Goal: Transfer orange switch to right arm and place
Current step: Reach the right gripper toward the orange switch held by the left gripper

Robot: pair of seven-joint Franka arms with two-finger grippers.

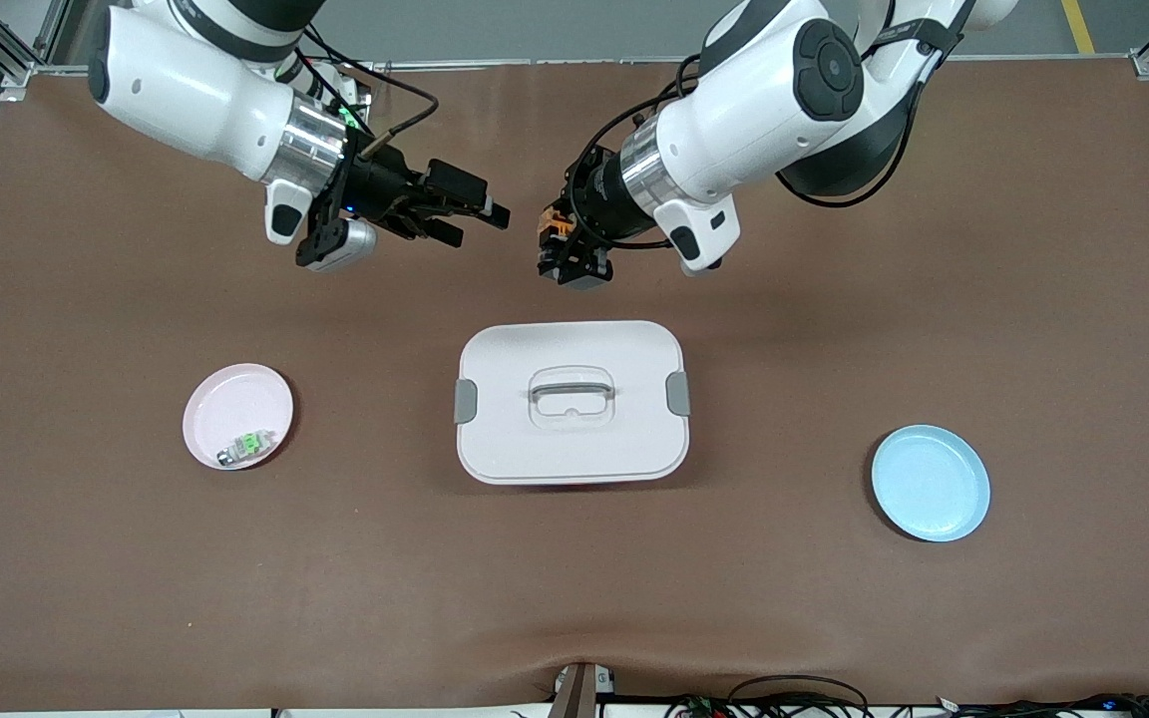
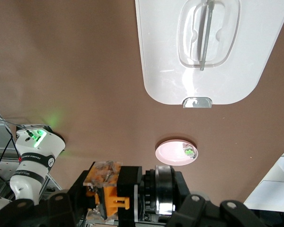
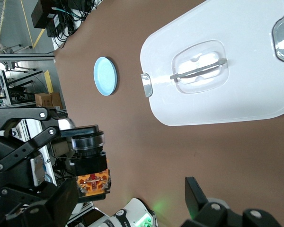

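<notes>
The orange switch point(image 1: 552, 225) is held in the air over the bare mat, farther from the front camera than the white box. My left gripper point(image 1: 563, 255) is shut on it. In the left wrist view the switch point(image 2: 109, 196) shows its orange block, black body and silver ring. My right gripper point(image 1: 480, 224) hovers level with it, its fingers open and pointed at the switch, a short gap away. In the right wrist view the switch's orange face point(image 3: 92, 183) sits close to one finger point(image 3: 61, 203) of the open right gripper point(image 3: 132, 189).
A white lidded box point(image 1: 634, 439) with a handle stands mid-table. Toward the right arm's end lies a pink plate point(image 1: 230, 399) carrying a small silver-and-green part point(image 1: 245, 447). A bare blue plate point(image 1: 931, 483) lies toward the left arm's end.
</notes>
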